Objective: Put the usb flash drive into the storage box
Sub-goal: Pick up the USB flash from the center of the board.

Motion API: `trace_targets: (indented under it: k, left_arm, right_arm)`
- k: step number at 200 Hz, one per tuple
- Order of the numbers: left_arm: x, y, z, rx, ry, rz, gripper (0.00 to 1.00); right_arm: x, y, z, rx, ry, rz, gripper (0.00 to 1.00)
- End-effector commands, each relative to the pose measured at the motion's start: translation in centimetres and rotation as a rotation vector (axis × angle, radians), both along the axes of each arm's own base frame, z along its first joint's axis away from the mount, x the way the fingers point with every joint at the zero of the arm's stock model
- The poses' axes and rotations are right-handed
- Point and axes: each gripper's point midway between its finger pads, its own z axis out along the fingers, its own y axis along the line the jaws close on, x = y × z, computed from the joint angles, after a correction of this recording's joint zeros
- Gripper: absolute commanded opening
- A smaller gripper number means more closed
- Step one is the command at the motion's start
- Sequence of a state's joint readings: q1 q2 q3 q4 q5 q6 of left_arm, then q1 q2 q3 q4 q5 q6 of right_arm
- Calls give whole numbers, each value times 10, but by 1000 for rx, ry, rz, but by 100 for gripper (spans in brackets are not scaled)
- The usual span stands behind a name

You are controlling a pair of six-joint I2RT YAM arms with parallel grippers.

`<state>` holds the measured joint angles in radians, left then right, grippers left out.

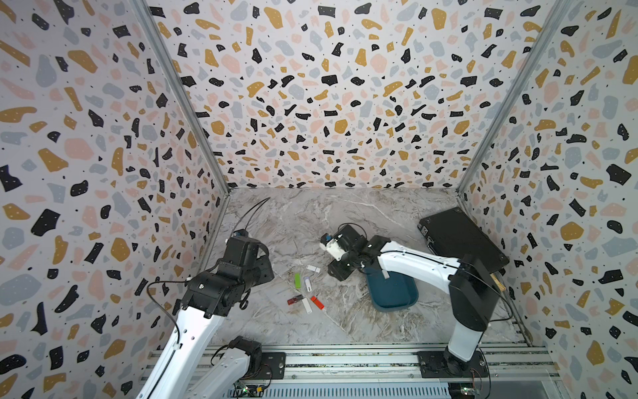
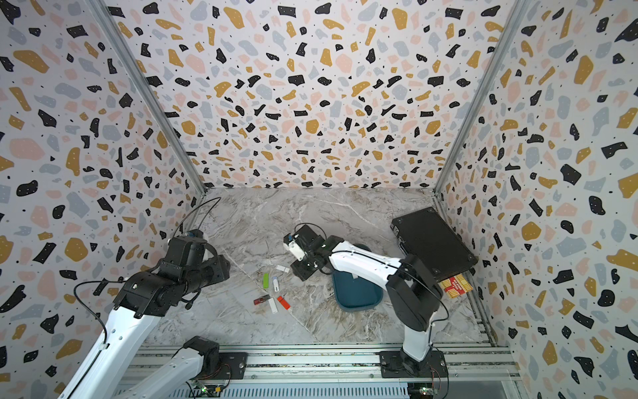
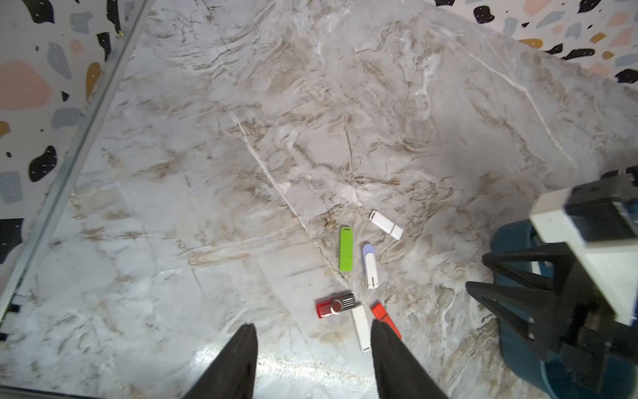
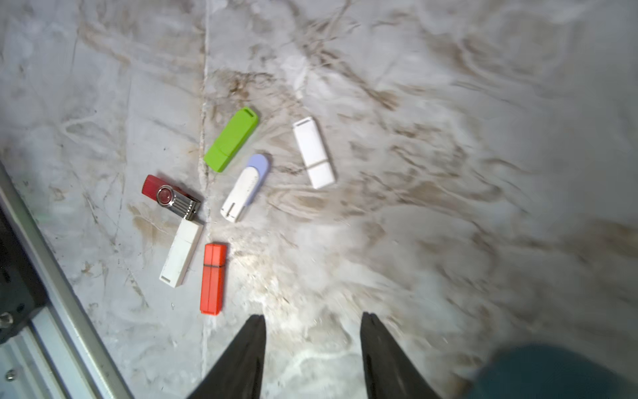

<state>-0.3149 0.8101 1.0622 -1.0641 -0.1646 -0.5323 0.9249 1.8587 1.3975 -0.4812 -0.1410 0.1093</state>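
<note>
Visibly six flash drives (image 4: 231,145) near one storage box (image 1: 393,293); left hand (image 3: 313,324), right hand (image 4: 312,315) apart.

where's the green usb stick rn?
The lime-green plastic flash drive lies flat on the marble table, in both top views just beside the white-and-lavender drive, on the left arm's side of the teal plastic storage box.

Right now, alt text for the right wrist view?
Six USB flash drives lie scattered on a marble table: a green drive, two plain white drives, a white-and-lavender drive, a dark red swivel drive, an orange-red drive. The right gripper hangs open and empty near them; a corner of the teal storage box shows at the edge.
</note>
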Motion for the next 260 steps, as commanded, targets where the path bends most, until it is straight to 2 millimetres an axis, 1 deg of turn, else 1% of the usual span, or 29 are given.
trace_targets:
  k: [1, 14, 24, 36, 65, 77, 113, 143, 199, 213, 231, 238, 260]
  left_arm:
    - [-11, 9, -9, 76, 39, -38, 58]
    - [-9, 3, -8, 51, 10, -63, 58]
    - [-8, 4, -10, 50, 1, -53, 58]
    - [-9, 3, -12, 42, -2, -54, 58]
    - [-11, 3, -9, 25, -40, -51, 58]
    - [-12, 3, -8, 19, -54, -53, 59]
    - [-13, 3, -7, 13, -72, -54, 60]
    - [-12, 3, -8, 14, -68, -52, 61]
    - [-11, 3, -10, 13, -65, -53, 62]
    - [-10, 1, -12, 14, -53, -58, 63]
    - [-10, 1, -13, 15, -49, -55, 63]
    - [-10, 1, -13, 14, -48, -56, 63]
    - [-10, 2, -12, 13, -52, -54, 63]
  right_arm:
    - [12, 13, -2, -65, -86, 87, 52]
    - [17, 22, -13, -104, -85, 117, 53]
    - [21, 28, -19, -134, -97, 139, 54]
    - [26, 35, -23, -153, -110, 152, 54]
    - [36, 48, -30, -165, -117, 171, 55]
    - [37, 54, -36, -168, -102, 184, 53]
    - [37, 66, -43, -150, -64, 196, 50]
    - [36, 70, -49, -146, -52, 198, 50]
    - [33, 67, -67, -196, -43, 191, 40]
    - [33, 67, -68, -196, -44, 190, 33]
    - [34, 68, -63, -188, -52, 179, 26]
    - [34, 69, -61, -183, -54, 176, 22]
    - [36, 71, -49, -158, -67, 159, 19]
